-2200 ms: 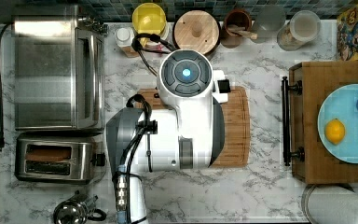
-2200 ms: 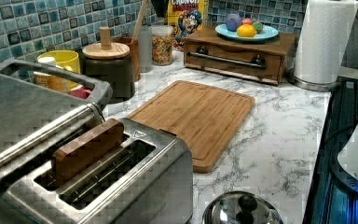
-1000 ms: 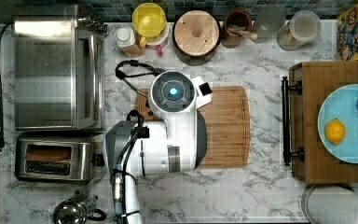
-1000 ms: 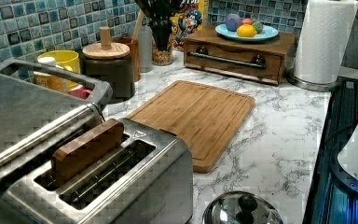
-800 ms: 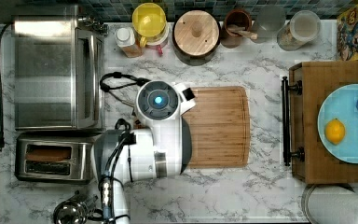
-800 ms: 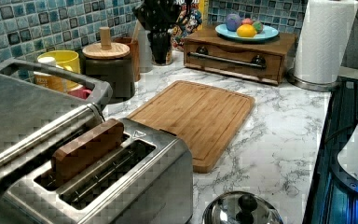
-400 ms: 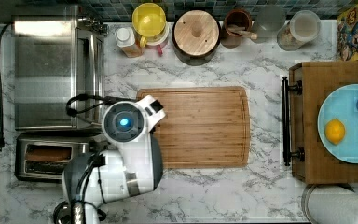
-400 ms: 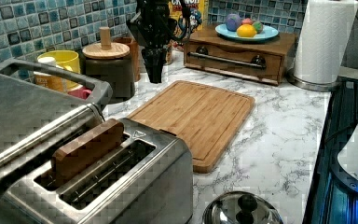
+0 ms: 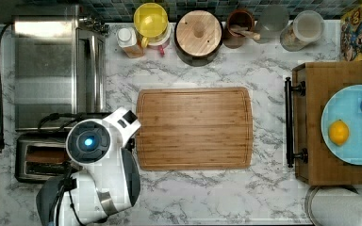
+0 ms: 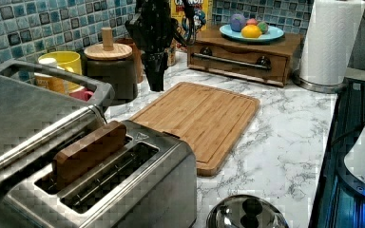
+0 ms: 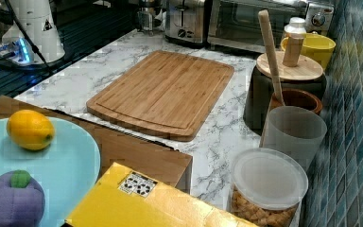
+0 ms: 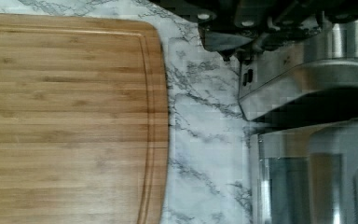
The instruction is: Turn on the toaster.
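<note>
The toaster (image 9: 37, 157) is a small steel pop-up one at the top view's lower left, half covered by my arm (image 9: 90, 141). In the left view the toaster (image 10: 123, 194) is in the foreground, with a brown bread slice (image 10: 88, 152) standing in one slot. My black gripper (image 10: 157, 84) hangs above the counter beyond it, pointing down, fingers together and holding nothing. In the wrist view the gripper (image 12: 237, 56) is just off the toaster's (image 12: 307, 77) steel end, near a small black part (image 12: 247, 77). The toaster (image 11: 184, 19) also stands far back in the right view.
A big steel toaster oven (image 9: 52, 70) stands beside the toaster. A wooden cutting board (image 9: 194, 128) lies mid-counter. Jars and canisters (image 9: 199, 34) line the tiled wall. A wooden box (image 9: 325, 127) carries a plate of fruit. A paper towel roll (image 10: 330, 40) and a kettle lid (image 10: 247, 211) are nearby.
My arm has swung from over the cutting board's back edge toward the top view's lower left, the gripper ending just beside the toaster. In the left view the gripper has come nearer and lower.
</note>
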